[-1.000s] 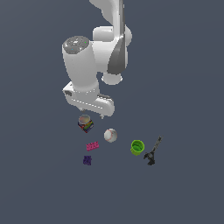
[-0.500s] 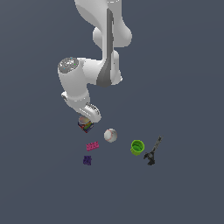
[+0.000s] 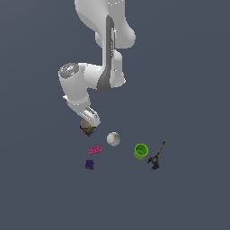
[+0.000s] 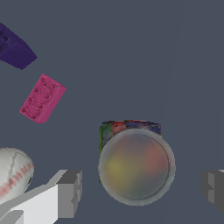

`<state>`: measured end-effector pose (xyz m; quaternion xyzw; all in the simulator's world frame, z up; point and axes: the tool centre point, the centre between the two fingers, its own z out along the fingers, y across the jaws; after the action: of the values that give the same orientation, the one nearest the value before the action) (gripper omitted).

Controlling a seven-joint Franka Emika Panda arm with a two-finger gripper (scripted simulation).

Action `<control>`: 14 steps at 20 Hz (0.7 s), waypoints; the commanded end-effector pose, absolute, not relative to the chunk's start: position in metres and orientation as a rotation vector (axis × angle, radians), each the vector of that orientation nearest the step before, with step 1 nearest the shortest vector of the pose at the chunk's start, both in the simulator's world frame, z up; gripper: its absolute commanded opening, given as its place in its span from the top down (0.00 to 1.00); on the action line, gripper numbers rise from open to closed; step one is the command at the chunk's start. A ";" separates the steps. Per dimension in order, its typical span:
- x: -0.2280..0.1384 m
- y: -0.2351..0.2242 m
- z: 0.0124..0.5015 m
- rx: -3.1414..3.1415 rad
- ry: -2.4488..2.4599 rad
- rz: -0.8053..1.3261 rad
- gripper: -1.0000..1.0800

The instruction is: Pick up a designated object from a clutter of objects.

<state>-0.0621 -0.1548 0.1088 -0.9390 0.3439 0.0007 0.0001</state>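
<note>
The designated object, a square-sided, many-coloured container with a round lid showing blurred yellow and red, stands upright between my two fingers in the wrist view. My gripper (image 4: 142,192) is open, one finger (image 4: 69,194) on each side of the container with a gap to it. In the exterior view my gripper (image 3: 90,122) hangs right over the container (image 3: 88,130), hiding part of it. The rest of the clutter lies around it: a white ball (image 3: 113,139), a pink brick (image 3: 95,150), a dark purple piece (image 3: 89,165), a green cup (image 3: 141,151) and a black clamp (image 3: 157,156).
The white ball (image 4: 13,179) lies close beside one finger in the wrist view. The pink brick (image 4: 42,98) and purple piece (image 4: 14,48) lie farther off. All items rest on a plain dark grey floor (image 3: 188,90).
The arm has come down over the container: the hand went from well above it to right at it, with the fingers now on both sides. No object has moved.
</note>
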 end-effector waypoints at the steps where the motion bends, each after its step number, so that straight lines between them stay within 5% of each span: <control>1: -0.062 -0.155 0.108 -2.950 1.080 0.002 0.04; 14: -0.063 -0.155 0.062 -2.948 1.087 0.000 0.04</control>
<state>-0.0637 -0.1551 0.0667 -0.9383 0.3459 0.0006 -0.0003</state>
